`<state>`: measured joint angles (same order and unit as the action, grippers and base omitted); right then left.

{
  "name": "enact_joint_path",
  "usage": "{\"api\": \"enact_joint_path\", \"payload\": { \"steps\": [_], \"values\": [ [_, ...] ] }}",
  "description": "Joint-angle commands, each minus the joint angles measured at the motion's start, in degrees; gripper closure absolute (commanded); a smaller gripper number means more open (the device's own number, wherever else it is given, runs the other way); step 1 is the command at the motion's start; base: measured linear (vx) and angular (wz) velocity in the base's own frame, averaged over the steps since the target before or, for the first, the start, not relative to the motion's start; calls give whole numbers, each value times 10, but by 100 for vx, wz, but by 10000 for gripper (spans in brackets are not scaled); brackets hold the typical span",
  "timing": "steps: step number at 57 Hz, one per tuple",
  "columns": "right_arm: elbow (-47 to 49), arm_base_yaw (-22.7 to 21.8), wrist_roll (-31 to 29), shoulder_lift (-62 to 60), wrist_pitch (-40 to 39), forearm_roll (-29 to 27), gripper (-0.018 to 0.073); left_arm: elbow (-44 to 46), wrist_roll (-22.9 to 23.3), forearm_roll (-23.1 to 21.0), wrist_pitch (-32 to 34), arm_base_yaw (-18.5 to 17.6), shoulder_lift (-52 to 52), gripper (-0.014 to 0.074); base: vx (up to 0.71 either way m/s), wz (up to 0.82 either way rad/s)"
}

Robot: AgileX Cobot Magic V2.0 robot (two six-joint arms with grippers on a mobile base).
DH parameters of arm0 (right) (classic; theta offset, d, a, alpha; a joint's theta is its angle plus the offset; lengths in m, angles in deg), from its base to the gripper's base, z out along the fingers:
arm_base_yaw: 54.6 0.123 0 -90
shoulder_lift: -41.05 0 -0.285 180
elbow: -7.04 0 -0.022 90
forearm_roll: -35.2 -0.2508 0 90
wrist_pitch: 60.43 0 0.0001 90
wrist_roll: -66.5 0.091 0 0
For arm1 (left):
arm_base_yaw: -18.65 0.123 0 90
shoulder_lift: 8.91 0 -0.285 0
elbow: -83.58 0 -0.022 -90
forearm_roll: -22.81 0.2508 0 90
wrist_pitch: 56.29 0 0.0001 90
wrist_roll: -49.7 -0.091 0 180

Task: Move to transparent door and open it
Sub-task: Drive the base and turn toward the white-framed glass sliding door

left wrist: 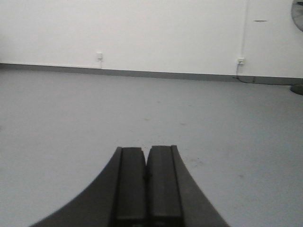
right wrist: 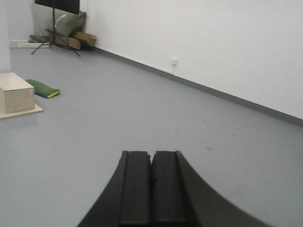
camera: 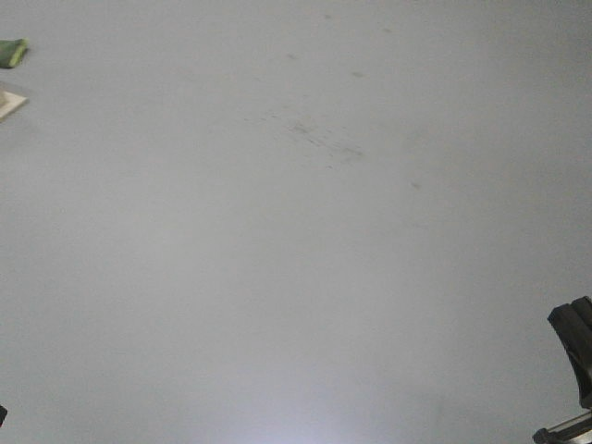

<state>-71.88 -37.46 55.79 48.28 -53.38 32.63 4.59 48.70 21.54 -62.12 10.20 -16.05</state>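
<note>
The transparent door is seen in none of the three views, so its place relative to the jaws cannot be told; only open grey floor (left wrist: 71,118) and plain white wall (left wrist: 142,28) are shown ahead of both grippers.

In the front-facing view almost nothing but floor is shown, marked by faint dark scuffs (camera: 324,141). A green cushion (camera: 11,53) and the corner of a pale board (camera: 9,100) are cut off at the far left edge, and a black part of the robot (camera: 575,347) is caught at the near right edge.

The left wrist view alone shows the wall square on. A grey skirting (left wrist: 165,74) is run along its foot, a socket (left wrist: 99,56) is set at the left, and a second socket (left wrist: 240,60) at the right. A fan (left wrist: 298,16) is clipped by the far right edge. The left gripper (left wrist: 146,156) is seen with its jaws pressed together, nothing between them.

The right wrist view alone shows the room's far left corner. A wooden box (right wrist: 16,92) is set on the pale board, the green cushion lies just beside it, and a tripod stand (right wrist: 54,33) and piled bags and cartons (right wrist: 73,30) are placed farther back. The right gripper (right wrist: 152,158) is likewise seen with jaws together and empty.
</note>
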Motion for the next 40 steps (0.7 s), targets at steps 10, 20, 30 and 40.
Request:
{"api": "enact_joint_path", "payload": {
  "steps": [10,20,30,40],
  "values": [
    [-2,0,-2,-9,-47,5,564,-5,0,-5,48,-2,8,594,56,56],
    [-2,0,-2,-9,-47,5,564,-5,0,-5,48,-2,8,594,57,56],
    [-2,0,-2,-9,-47,5,564,-5,0,-5,48,-2,8,594,57,56],
    [-2,0,-2,-9,-47,5,564,-5,0,-5,48,-2,8,594,57,57]
  ]
}}
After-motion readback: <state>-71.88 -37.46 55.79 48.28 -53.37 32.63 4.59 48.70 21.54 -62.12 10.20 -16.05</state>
